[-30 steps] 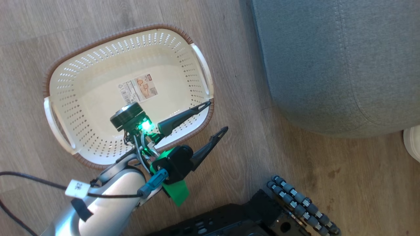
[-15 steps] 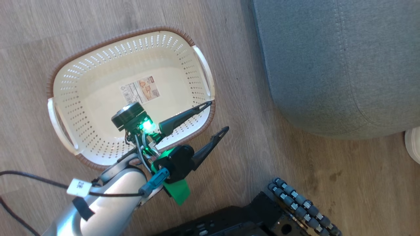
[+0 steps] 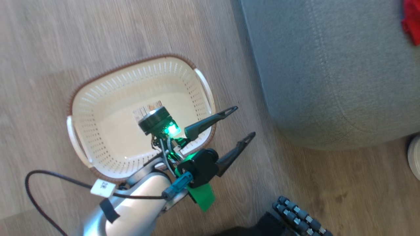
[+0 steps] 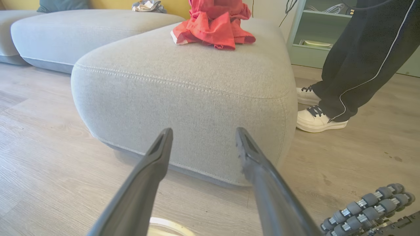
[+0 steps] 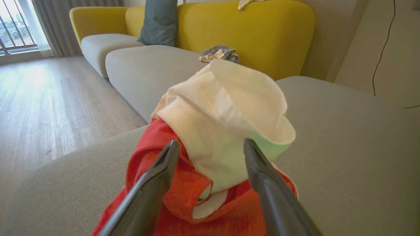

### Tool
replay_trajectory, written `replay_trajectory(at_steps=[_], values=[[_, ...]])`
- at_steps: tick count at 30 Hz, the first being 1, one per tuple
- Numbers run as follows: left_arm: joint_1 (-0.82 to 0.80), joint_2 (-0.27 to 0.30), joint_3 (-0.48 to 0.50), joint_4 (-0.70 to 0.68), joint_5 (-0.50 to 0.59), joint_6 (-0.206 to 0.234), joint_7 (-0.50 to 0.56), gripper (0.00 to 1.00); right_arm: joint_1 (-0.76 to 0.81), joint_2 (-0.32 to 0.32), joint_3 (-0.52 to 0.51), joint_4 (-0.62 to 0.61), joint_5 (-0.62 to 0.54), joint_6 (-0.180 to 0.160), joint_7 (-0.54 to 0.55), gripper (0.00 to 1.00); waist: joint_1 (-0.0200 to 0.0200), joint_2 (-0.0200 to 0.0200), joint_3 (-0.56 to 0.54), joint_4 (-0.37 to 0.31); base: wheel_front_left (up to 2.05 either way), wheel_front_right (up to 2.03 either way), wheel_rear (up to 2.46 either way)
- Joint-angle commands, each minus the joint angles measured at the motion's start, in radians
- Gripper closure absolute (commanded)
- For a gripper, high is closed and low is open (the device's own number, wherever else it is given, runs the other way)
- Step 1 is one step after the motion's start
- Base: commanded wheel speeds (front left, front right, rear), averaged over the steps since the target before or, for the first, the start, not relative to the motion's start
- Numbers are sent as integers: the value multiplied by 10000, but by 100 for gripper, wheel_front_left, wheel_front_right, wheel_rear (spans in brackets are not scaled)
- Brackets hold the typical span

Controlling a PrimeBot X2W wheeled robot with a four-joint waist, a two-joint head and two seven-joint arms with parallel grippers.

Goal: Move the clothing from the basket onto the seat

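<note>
The cream basket (image 3: 98, 108) stands on the floor with just a label on its bottom. My left gripper (image 3: 244, 121) hangs open and holds nothing, past the basket's right rim, pointing at the grey seat (image 3: 328, 72). The left wrist view has that gripper (image 4: 203, 131) facing the seat's side (image 4: 183, 88), with red clothing (image 4: 213, 26) heaped on top. A red edge of clothing (image 3: 411, 19) lies at the head view's top right. My right gripper (image 5: 210, 143) is open above the seat (image 5: 344, 147), its fingers either side of the white piece (image 5: 223, 124) on the red garments (image 5: 177, 196).
A person's dark trouser legs and white shoes (image 4: 321, 121) stand right beside the seat. My base's grey rollers (image 3: 300, 216) are at the bottom. A black cable (image 3: 49, 177) trails on the wood floor at left. A yellow sofa (image 5: 246, 32) lies beyond.
The whole head picture has shifted, so the camera moved; red clothing now shows at its top right. My left gripper stays open, its tips slightly further past the basket's rim.
</note>
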Motion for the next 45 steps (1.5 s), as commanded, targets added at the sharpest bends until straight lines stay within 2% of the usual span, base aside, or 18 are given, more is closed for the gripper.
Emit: replay_trajectory(at_steps=[1, 11, 13, 20, 22, 27, 28, 31, 37, 45], values=[[200, -154, 149, -231, -104, 62, -23, 0, 162, -465, 231, -499, 111, -2, -52, 0, 0, 0, -579, 114, 0, 0, 0], [959, -865, 668, -81, -220, 221, -23, 0, 1232, -1027, 1839, -2358, 1077, -2, -51, 0, 0, 0, -2366, 539, 0, 0, 0], [1042, -919, 738, -76, -223, 236, -23, 0, 1366, -1036, 1985, -2638, 1249, -2, -51, 0, 0, 0, -2538, 600, 0, 0, 0], [1591, -1187, 1288, -122, -232, 295, -23, 0, 2651, -856, 2715, -4756, 2291, -2, -51, 0, 0, 0, -3496, 1060, 0, 0, 0], [1774, -1249, 1472, -119, -248, 340, -23, 0, 3128, -760, 2914, -5384, 2253, -2, -51, 0, 0, 0, -3758, 1199, 0, 0, 0], [2199, -1354, 2034, -91, -214, 529, -23, 0, 4522, -95, 3745, -6953, 1945, -2, -52, 0, 0, 0, -4262, 1596, 0, 0, 0], [2322, -1362, 2300, -8, -165, 692, -23, 0, 5038, 214, 3983, -7486, 1931, -2, -52, 0, 0, 0, -4419, 1784, 0, 0, 0], [2517, -1408, 2831, 97, -240, 979, -23, 0, 5766, 664, 4342, -8085, 1960, -2, -52, 0, 0, 0, -4635, 2085, 0, 0, 0], [2904, -1568, 3961, 262, -436, 1382, -23, 0, 6931, 1279, 4788, -8319, 2351, -2, -52, 0, 0, 0, -5092, 2702, 0, 0, 0], [3404, -1762, 5313, -42, -330, 2295, -23, 0, 7911, 2136, 4426, -8310, 2174, -2, -53, 0, 0, 0, -5370, 3349, 0, 0, 0]])
